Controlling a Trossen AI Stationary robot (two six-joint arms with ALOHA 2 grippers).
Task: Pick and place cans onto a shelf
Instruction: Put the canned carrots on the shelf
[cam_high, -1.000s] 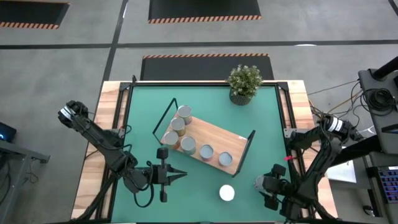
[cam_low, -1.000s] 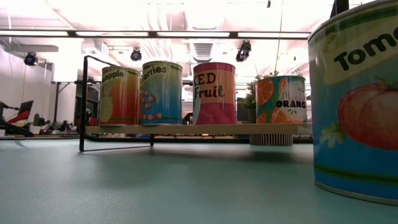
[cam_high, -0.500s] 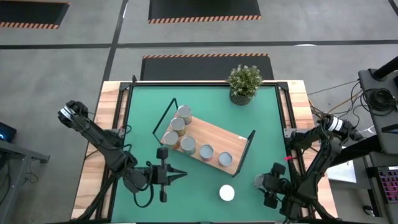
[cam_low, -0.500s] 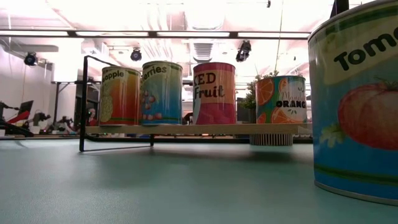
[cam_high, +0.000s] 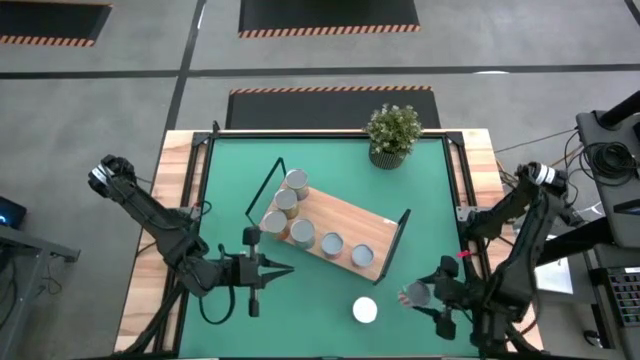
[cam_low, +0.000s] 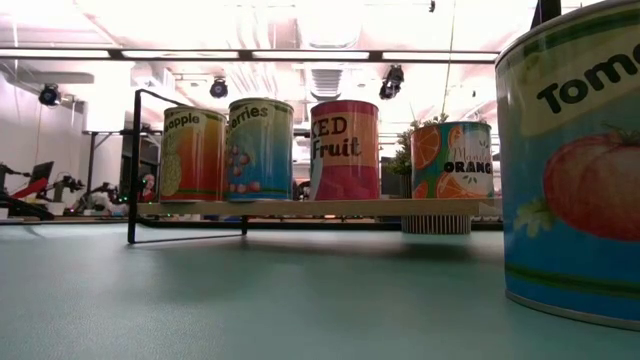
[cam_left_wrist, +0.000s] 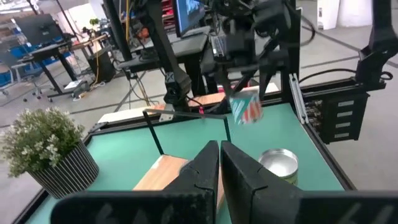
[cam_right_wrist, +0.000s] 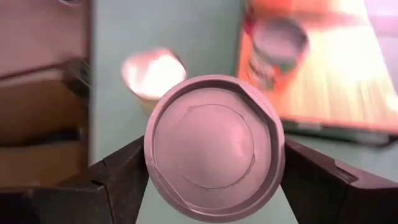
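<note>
The right gripper (cam_right_wrist: 214, 163) was clamped on a can (cam_right_wrist: 214, 148), one dark finger (cam_right_wrist: 121, 171) pressed against each side, the silvery round top facing the wrist camera. In the high view this held can (cam_high: 415, 295) hung above the green mat (cam_high: 225, 190) near the front right corner, just beside a white-topped can (cam_high: 365, 310) standing alone on the mat. Beyond them lay the shelf (cam_high: 345, 222), set at a slant across the middle of the mat, carrying six cans: three clustered at its left end (cam_high: 285, 203) and three in a row along its near edge (cam_high: 330, 243). The low view showed four of them upright on the board (cam_low: 310, 207). The left gripper (cam_high: 283, 270) hovered over the mat's front left, its fingers (cam_left_wrist: 205, 168) pinched nearly together around nothing. A potted plant (cam_high: 393, 133) stood at the mat's far edge.
</note>
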